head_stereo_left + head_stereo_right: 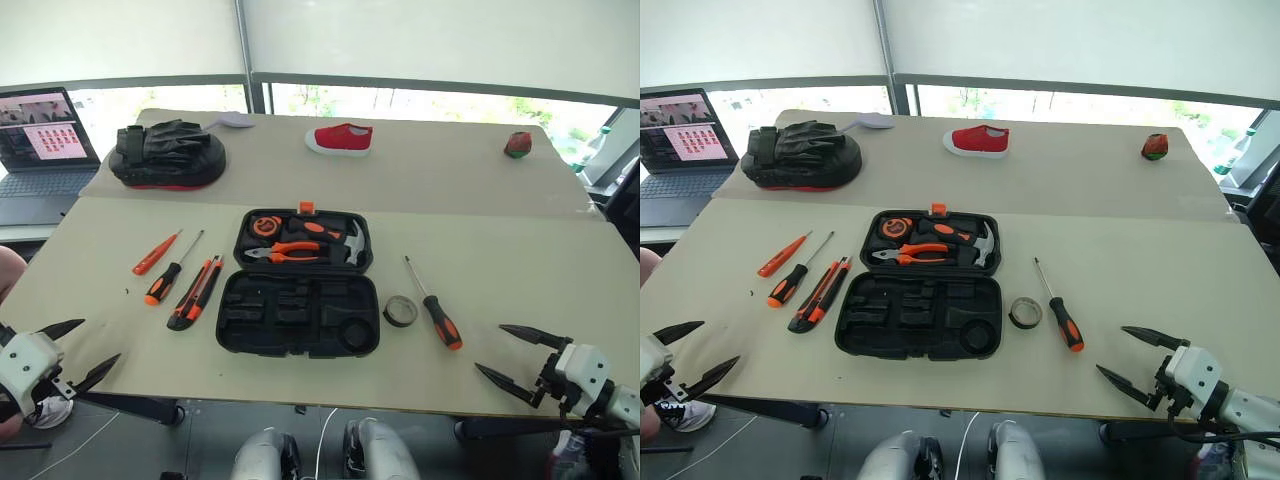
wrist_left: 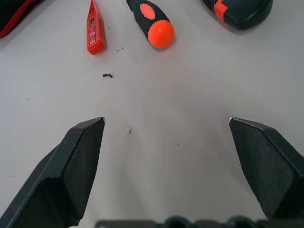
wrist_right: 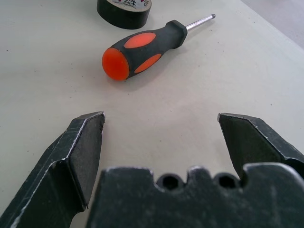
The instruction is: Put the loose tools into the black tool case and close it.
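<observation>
The black tool case [image 1: 300,312] lies open at the table's middle; its far half holds pliers, a hammer and a tape measure, its near half has bare slots. Left of it lie a thin orange screwdriver [image 1: 155,253], a black-and-orange screwdriver [image 1: 165,282] and the utility knife [image 1: 195,293]. To the right sit a dark tape roll [image 1: 400,311] and a second black-and-orange screwdriver [image 1: 440,318]. My left gripper [image 1: 78,351] hangs open at the near left edge. My right gripper [image 1: 510,357] is open at the near right, short of the screwdriver [image 3: 142,47] and tape roll [image 3: 124,8].
At the back of the table are a black padded mitt [image 1: 166,153], a red shoe [image 1: 340,138] and a small red-green object [image 1: 518,144]. A laptop [image 1: 40,150] stands off the table's left side. The table's front edge [image 1: 300,404] runs just behind both grippers.
</observation>
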